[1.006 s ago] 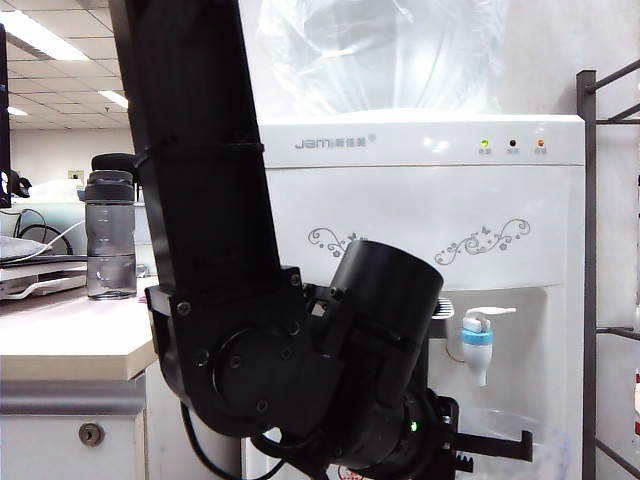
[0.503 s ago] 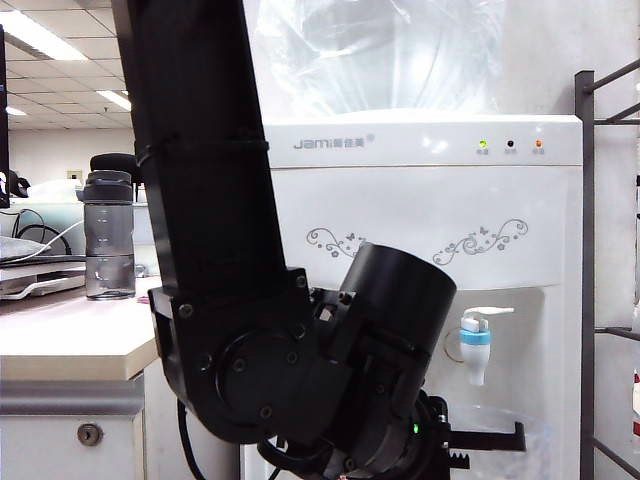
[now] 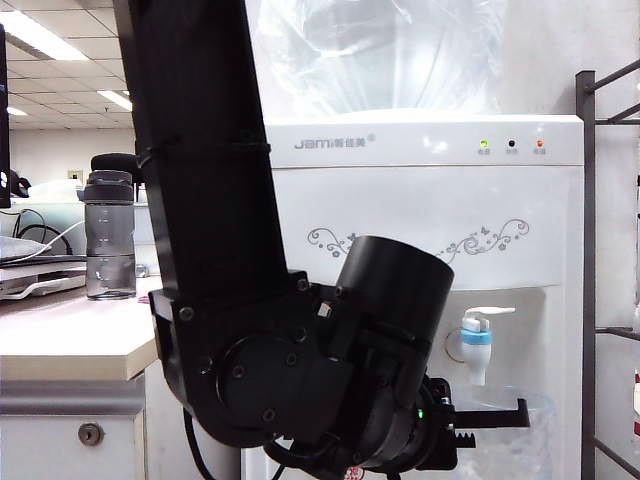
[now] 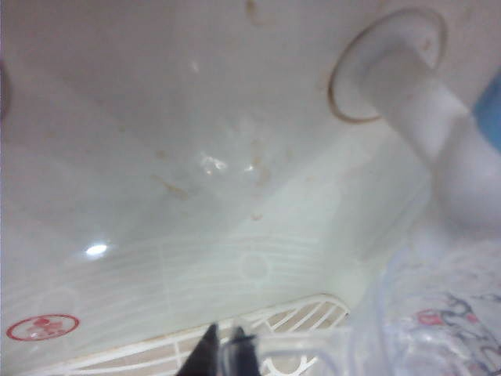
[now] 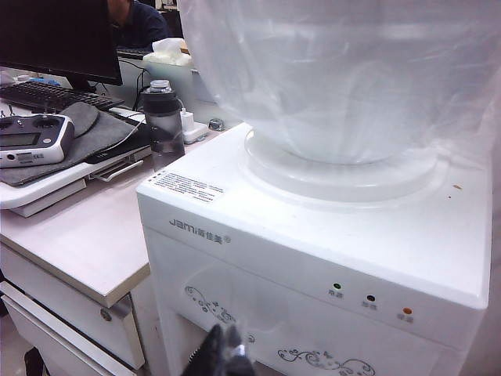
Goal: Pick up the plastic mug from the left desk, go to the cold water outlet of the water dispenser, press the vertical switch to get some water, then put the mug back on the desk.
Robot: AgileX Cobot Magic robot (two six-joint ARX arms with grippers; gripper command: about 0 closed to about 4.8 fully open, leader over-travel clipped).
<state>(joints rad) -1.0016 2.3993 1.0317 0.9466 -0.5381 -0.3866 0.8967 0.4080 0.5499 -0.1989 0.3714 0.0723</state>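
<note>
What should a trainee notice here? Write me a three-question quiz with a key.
1. True or false: the left gripper, low in the water dispenser recess, grips the plastic mug by its handle.
2. The tap above the mug has which ring? A red, B blue, C green.
3. Fill in: the right gripper, high before the dispenser's front, is ___ and empty.
Key: 1 true; 2 B; 3 shut.

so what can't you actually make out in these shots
- Red-ringed tap: exterior view, hidden behind the left arm.
- Left gripper grip on the plastic mug: cut off by the bottom edge.
- Mug's water level: left wrist view, blurred mug.
- Right gripper: only its shut fingertips show at the bottom edge.
</note>
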